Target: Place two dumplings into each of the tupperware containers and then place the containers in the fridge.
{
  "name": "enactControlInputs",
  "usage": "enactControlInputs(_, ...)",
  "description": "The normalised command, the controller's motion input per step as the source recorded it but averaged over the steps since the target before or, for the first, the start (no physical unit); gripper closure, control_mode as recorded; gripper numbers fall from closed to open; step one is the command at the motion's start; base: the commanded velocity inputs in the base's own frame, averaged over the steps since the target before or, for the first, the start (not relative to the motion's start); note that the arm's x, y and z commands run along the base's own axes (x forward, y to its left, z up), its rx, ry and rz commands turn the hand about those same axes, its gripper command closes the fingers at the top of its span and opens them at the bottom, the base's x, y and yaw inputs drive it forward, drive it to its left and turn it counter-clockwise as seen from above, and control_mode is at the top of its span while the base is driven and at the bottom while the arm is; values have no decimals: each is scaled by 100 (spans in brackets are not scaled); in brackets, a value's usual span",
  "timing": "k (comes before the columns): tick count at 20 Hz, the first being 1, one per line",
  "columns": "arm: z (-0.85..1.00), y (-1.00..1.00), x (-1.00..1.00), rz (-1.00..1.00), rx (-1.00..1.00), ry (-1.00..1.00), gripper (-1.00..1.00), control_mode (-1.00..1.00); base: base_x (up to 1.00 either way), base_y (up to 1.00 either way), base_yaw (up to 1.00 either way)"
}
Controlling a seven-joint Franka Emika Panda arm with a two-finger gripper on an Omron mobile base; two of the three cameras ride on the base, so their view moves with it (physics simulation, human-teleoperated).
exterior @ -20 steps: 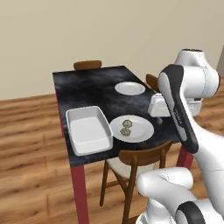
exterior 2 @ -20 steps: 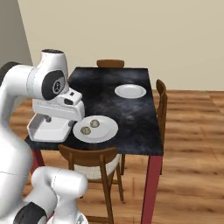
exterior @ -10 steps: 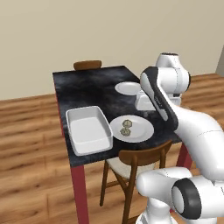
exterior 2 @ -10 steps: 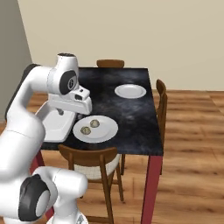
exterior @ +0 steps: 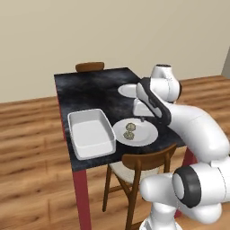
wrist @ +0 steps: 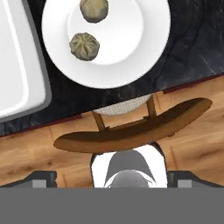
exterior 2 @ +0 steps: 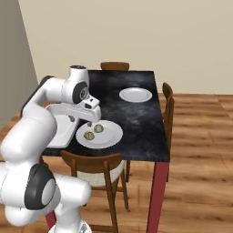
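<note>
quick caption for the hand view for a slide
Looking straight down on two dumplings on a round white plate at the dark table's edge, white container alongside, wooden chair below.

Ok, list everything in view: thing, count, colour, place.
dumplings: two, olive-brown and tan, on the near plate
near plate: one, white, table's front edge
far plate: one, white, farther back on the table
tupperware container: one, white, deep, left of the near plate
table: one, dark marbled top, red legs
chairs: three, brown wood, around the table
end effector: one, open, above the near chair
</note>
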Motion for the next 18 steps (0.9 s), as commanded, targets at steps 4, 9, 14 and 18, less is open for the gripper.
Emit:
enactControlInputs(4, -83, 0, 39, -1, -1, 0, -100, -100, 0, 0, 0)
enactControlInputs(9, -79, 0, 8, 0, -1, -9, -100, -100, 0, 0, 0)
enactControlInputs(14, -22, 0, 32, 0, 0, -1, -100, -100, 0, 0, 0)
enactControlInputs(18, -7, 0, 62, 0, 0, 0, -100, -100, 0, 0, 0)
